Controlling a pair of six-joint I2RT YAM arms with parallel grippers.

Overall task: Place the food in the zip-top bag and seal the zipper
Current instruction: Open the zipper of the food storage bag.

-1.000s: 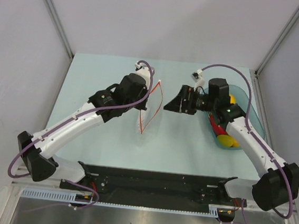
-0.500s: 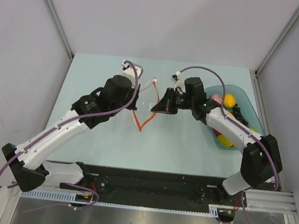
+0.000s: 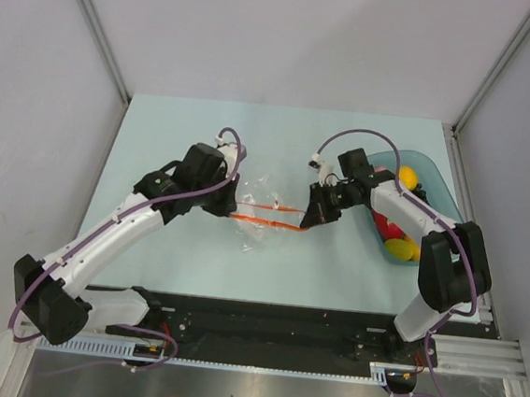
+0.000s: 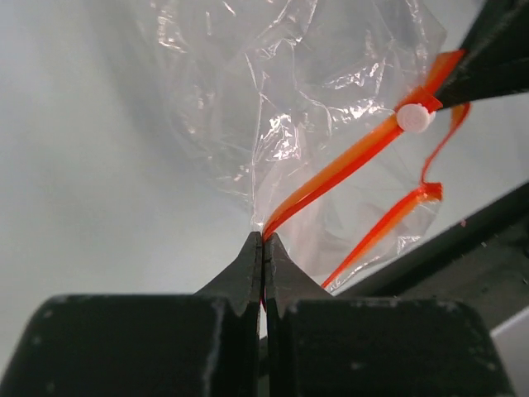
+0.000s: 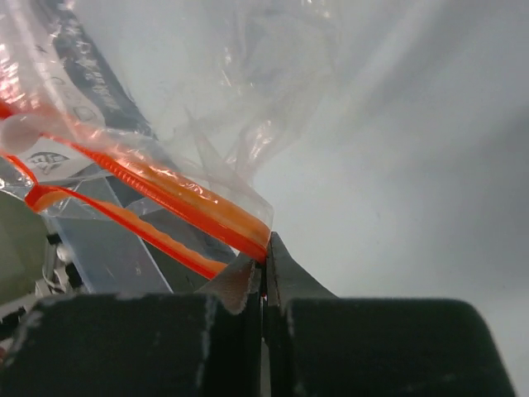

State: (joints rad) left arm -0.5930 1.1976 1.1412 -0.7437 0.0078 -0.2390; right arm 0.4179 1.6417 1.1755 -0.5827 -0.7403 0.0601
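Evidently stretched out at mid-table, nothing seen inside: zip-top bag, pulled left and right by its zipper, probably to straighten the mouth, whose two strips sit apart, unsealed. Pinched at the left end by the left gripper, fingers clenched tight on the strip. Clamped likewise at the right end by the right gripper. Heaped at far right in the teal bowl, well apart: food.

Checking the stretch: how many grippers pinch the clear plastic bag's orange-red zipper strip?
2. The left gripper pinches one end of the orange-red zipper strip on the clear crinkly plastic bag; the right gripper pinches the other end.
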